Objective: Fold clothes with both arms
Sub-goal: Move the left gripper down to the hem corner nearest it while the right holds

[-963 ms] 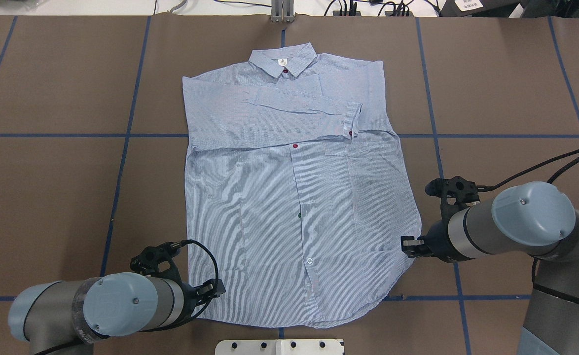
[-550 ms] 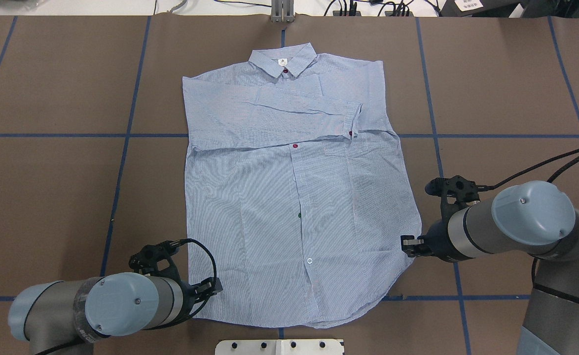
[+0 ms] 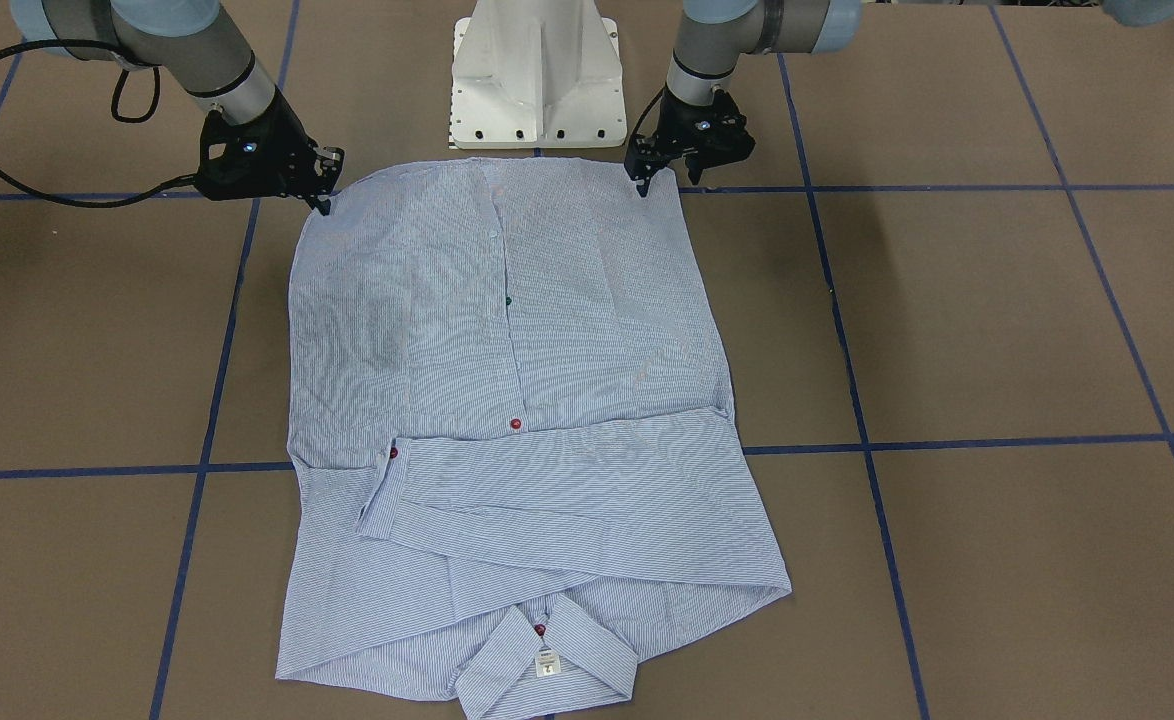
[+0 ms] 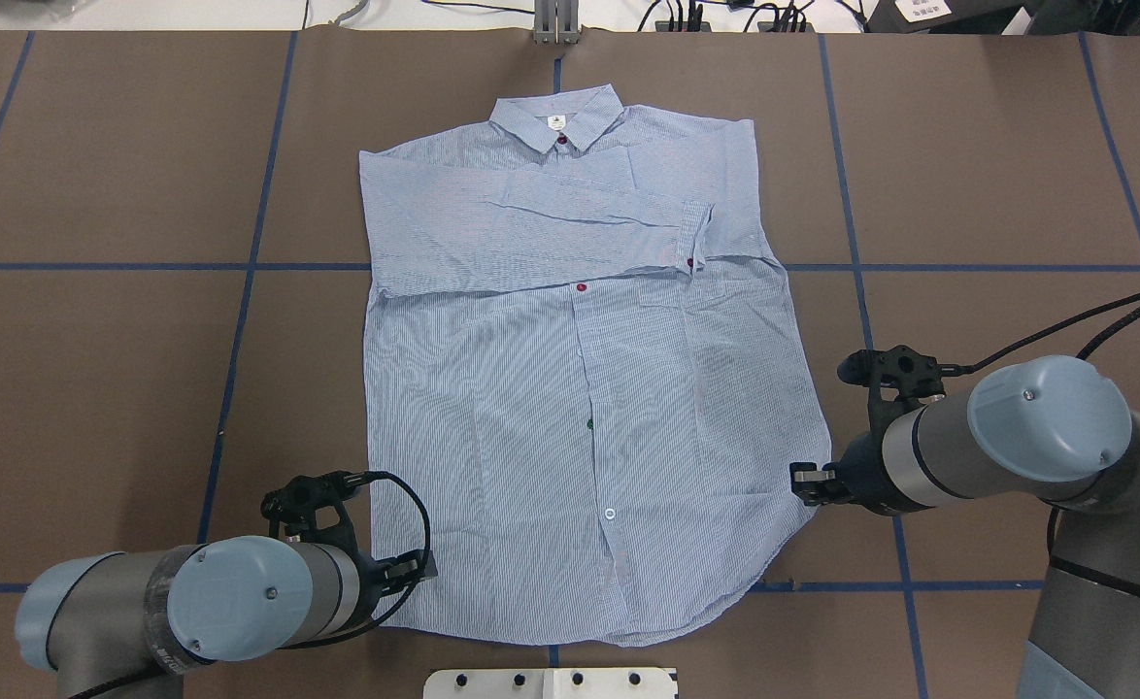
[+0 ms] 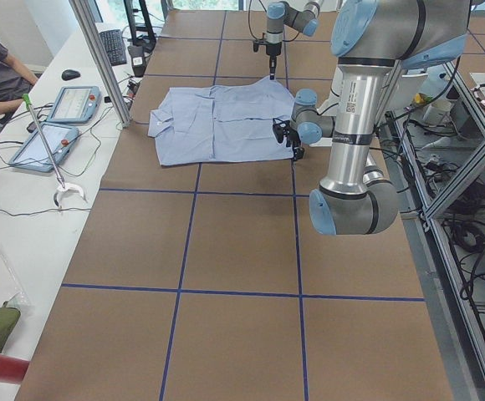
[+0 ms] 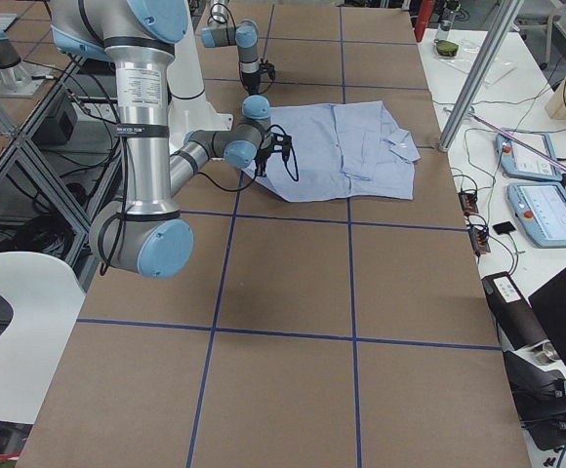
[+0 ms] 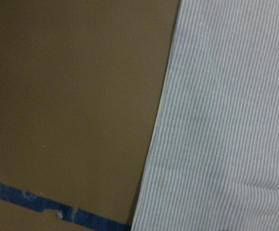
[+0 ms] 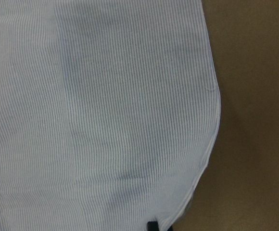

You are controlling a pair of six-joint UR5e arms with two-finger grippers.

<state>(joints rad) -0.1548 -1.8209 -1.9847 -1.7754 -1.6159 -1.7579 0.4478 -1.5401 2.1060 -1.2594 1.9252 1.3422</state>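
Observation:
The light blue-and-white striped shirt (image 4: 580, 408) lies flat and face up, collar (image 4: 556, 115) at the far side and both sleeves folded across the chest. My left gripper (image 4: 422, 566) hangs low over the hem's left corner, which also shows in the front view (image 3: 659, 180). Its jaws look open and hold nothing. My right gripper (image 4: 803, 483) is at the hem's right edge, in the top view (image 3: 323, 198), and looks closed on the cloth. The left wrist view shows the shirt edge (image 7: 226, 120). The right wrist view shows the rounded hem (image 8: 130, 120).
The white pedestal base (image 3: 537, 75) stands just behind the hem, between the arms. The brown table (image 4: 94, 388) is marked with blue tape lines. Cables and a metal post (image 4: 556, 24) line the far edge. An operator and tablets (image 5: 58, 125) sit beside the table.
My left gripper has crept a little to the left and nearer the table at the hem corner. The right gripper and the shirt have hardly moved.

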